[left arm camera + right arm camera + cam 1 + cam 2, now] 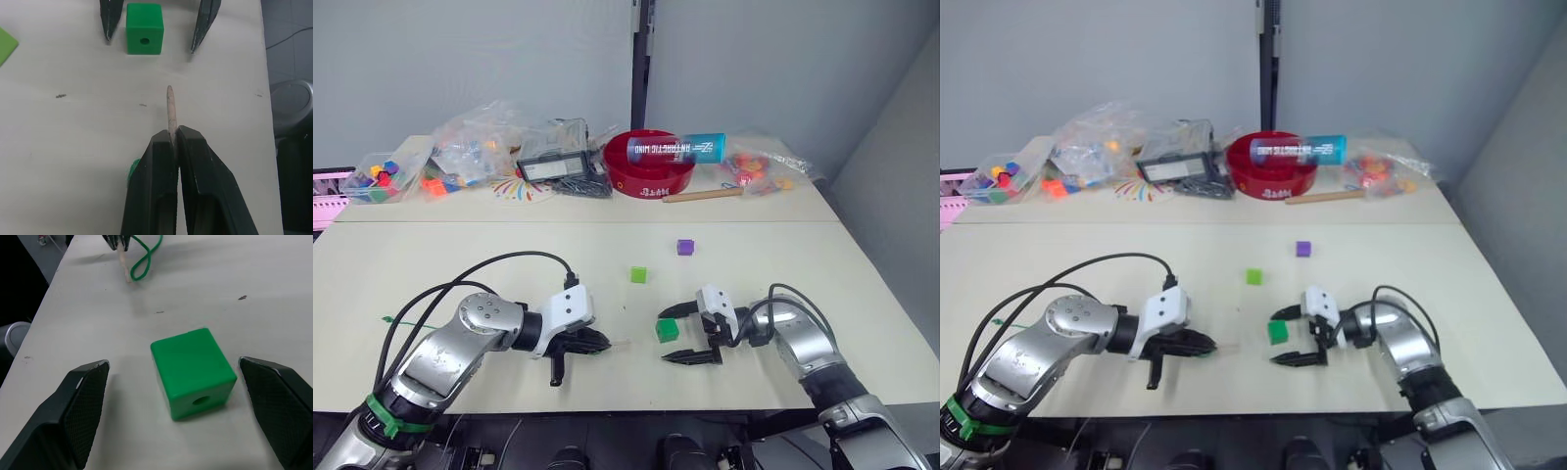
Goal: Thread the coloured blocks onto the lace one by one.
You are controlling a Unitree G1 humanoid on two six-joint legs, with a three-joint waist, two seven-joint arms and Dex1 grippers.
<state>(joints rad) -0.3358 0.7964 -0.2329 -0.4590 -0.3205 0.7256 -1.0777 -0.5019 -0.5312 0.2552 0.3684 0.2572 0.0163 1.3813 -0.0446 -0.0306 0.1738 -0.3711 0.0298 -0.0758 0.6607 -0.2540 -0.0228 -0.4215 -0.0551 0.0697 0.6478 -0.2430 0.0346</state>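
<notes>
Lace: thin green string with a pale stiff tip, pinched between the closed fingers of the left gripper near the table's front edge, tip protruding toward the darker green block. Darker green block: on the table toward the front edge, hole in its side facing the tip, flanked by the spread, empty fingers of the right gripper, apparently untouched. Light green block: mid-table, apart. Purple block: further toward the back edge. Red bowl: back edge.
</notes>
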